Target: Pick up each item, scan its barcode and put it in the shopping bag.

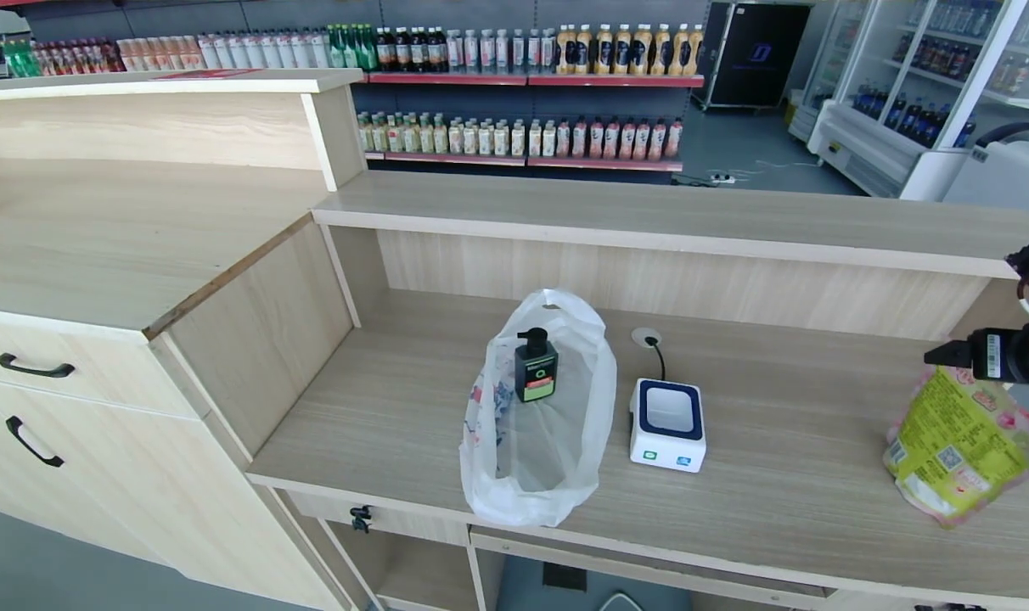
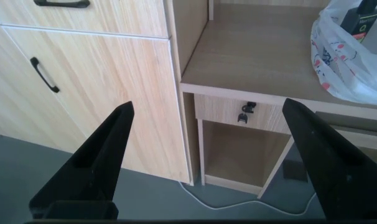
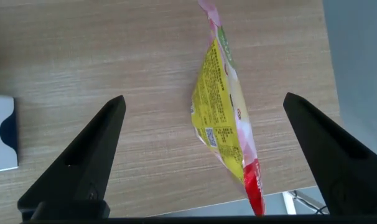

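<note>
Close on the pouch (image 1: pixel 960 441) first: see the right gripper (image 3: pixel 204 98) spread wide with one finger on each side of it, touching nothing, so holding nothing yet. Note the pouch standing tilted near the right end of the counter (image 1: pixel 786 475), close to the front edge and well apart from the scanner (image 1: pixel 667 423). Lower a little and pinch near the top seam, across the thin direction, not across the bulging middle. Probably soft and slippery, so squeeze gently but firmly. Lift straight up before travelling, to avoid dragging it over the edge. Carry to the scanner and turn the printed code side toward the window. Only then go on to the bag (image 1: pixel 536 424), open beside the scanner with a pump bottle (image 1: pixel 536 367) already inside. Leave the left gripper (image 2: pixel 207 106), also spread open and empty, raised above counter height.
</note>
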You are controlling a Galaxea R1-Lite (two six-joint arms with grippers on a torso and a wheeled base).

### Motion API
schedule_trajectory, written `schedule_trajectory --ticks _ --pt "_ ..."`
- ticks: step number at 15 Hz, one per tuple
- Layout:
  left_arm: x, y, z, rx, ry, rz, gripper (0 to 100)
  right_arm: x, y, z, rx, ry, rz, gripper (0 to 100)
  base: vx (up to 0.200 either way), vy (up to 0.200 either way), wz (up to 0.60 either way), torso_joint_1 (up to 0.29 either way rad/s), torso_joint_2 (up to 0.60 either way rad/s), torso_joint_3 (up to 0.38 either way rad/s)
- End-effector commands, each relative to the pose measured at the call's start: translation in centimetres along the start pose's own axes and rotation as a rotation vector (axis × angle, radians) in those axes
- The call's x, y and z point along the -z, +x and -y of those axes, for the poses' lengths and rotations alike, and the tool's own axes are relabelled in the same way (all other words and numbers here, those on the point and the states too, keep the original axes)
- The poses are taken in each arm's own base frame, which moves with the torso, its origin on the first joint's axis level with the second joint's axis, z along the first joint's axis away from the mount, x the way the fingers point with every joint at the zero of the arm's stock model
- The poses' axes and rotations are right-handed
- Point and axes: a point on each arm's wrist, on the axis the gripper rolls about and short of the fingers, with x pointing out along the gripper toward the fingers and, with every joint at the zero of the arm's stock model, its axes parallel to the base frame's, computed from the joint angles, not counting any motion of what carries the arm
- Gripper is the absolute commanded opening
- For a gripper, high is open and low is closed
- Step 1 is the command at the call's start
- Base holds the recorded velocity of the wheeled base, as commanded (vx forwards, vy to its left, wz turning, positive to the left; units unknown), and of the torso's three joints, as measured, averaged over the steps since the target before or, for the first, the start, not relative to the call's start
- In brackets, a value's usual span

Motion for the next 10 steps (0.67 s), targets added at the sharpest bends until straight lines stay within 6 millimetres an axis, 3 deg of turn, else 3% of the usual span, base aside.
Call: schedule_trajectory --ticks 1,10 --pt "0.0 0.0 0.0 -0.001 0.0 0.0 100 0.6 1.5 0.0 -0.002 0.0 -0.023 100 0.0 0.0 0.0 0.0 0.0 0.0" --pt "0.0 0.0 0.0 -0.001 0.0 0.0 100 2.4 3.9 -0.8 -0.069 0.001 -0.08 100 0.0 0.0 0.0 0.0 0.0 0.0"
